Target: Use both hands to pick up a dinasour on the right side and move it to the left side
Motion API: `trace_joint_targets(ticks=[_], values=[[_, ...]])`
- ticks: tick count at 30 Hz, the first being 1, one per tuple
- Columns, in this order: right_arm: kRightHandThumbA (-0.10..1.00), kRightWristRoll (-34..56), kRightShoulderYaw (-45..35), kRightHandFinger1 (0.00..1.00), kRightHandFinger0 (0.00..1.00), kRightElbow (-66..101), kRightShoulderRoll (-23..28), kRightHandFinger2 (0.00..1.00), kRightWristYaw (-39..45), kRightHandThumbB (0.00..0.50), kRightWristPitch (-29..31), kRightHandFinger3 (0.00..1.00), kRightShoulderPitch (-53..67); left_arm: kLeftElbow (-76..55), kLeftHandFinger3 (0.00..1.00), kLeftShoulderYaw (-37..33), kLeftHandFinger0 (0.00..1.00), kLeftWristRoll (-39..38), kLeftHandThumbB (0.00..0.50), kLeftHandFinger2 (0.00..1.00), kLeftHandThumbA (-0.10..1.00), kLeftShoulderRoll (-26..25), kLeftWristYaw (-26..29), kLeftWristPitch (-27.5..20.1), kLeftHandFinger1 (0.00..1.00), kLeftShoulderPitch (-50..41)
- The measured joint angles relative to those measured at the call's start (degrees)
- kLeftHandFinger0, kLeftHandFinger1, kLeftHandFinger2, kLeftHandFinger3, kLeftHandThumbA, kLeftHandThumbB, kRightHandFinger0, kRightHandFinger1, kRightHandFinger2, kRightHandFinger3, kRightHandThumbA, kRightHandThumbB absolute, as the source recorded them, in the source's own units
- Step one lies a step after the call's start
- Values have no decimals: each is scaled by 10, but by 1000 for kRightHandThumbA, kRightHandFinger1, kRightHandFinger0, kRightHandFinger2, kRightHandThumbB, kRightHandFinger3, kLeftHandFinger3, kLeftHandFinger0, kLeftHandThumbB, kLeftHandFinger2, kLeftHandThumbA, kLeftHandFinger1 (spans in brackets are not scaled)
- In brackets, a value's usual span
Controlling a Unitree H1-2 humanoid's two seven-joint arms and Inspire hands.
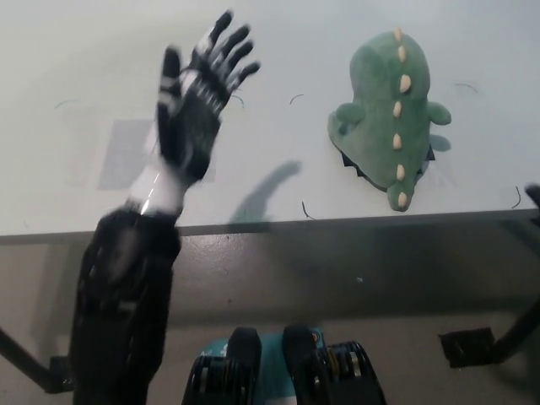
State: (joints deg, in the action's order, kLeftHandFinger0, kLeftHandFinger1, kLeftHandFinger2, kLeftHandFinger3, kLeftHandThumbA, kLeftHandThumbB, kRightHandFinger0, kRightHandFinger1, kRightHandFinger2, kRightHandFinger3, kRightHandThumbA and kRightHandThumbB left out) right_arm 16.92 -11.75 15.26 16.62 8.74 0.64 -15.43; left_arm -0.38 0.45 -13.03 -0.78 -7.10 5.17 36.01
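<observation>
Left hand (192, 101): upper left-centre of the frame, above the pale tabletop (278, 160), fingers spread wide, holding nothing; slightly motion-blurred. Its shadow falls on the table toward the centre. Right hand (533, 196): only a dark tip at the right edge; whether it is spread or closed cannot be told. Green plush dinosaur with cream back spikes (390, 114): upper right, lying on the tabletop, tail toward the near edge, well apart from the left hand. Grey rectangular patch (122, 156): on the table at left, partly hidden by the left forearm.
</observation>
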Motion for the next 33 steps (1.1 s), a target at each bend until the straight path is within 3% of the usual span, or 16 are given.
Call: trace_joint_targets(ticks=[3, 8, 10, 13, 14, 16, 27, 32, 33], values=[[996, -6, 0, 1000, 1000, -15, 0, 1000, -6, 207, -14, 1000, -30, 48, 1000, 0, 1000, 8, 332, 1000, 1000, 2, 3, -12, 1000, 36], [1000, -18, 5, 1000, 1000, -59, 4, 1000, -7, 88, -19, 1000, -64, 110, 1000, 0, 1000, 22, 355, 1000, 1000, 5, 10, -26, 1000, 72], [1000, -23, 8, 1000, 1000, -76, 8, 1000, -7, 51, -19, 1000, -75, 130, 1000, -2, 1000, 30, 395, 1000, 1000, 6, 11, -31, 1000, 84], [1000, -29, 9, 1000, 1000, -98, 14, 1000, -7, 45, -28, 1000, -98, 170, 1000, -8, 1000, 49, 398, 1000, 1000, 5, 14, -42, 1000, 107], [1000, -31, 9, 1000, 1000, -102, 15, 1000, -7, 35, -30, 1000, -105, 178, 1000, -9, 1000, 53, 362, 1000, 1000, 6, 14, -43, 1000, 113], [1000, -36, 9, 1000, 1000, -107, 17, 1000, -8, 26, -35, 1000, -116, 188, 1000, -9, 1000, 57, 395, 1000, 1000, 9, 15, -46, 1000, 120], [1000, -63, 31, 1000, 1000, -231, 19, 1000, -9, 0, -38, 1000, -194, 368, 1000, 1, 1000, 59, 327, 1000, 1000, 45, 32, -66, 1000, 208], [1000, -73, 38, 1000, 1000, -294, 17, 1000, -8, 4, -36, 1000, -222, 452, 1000, 2, 1000, 62, 371, 1000, 1000, 57, 42, -89, 1000, 249], [1000, -74, 39, 1000, 1000, -304, 18, 1000, -8, 39, -36, 1000, -226, 466, 1000, 2, 1000, 62, 381, 1000, 1000, 59, 42, -92, 1000, 253]])
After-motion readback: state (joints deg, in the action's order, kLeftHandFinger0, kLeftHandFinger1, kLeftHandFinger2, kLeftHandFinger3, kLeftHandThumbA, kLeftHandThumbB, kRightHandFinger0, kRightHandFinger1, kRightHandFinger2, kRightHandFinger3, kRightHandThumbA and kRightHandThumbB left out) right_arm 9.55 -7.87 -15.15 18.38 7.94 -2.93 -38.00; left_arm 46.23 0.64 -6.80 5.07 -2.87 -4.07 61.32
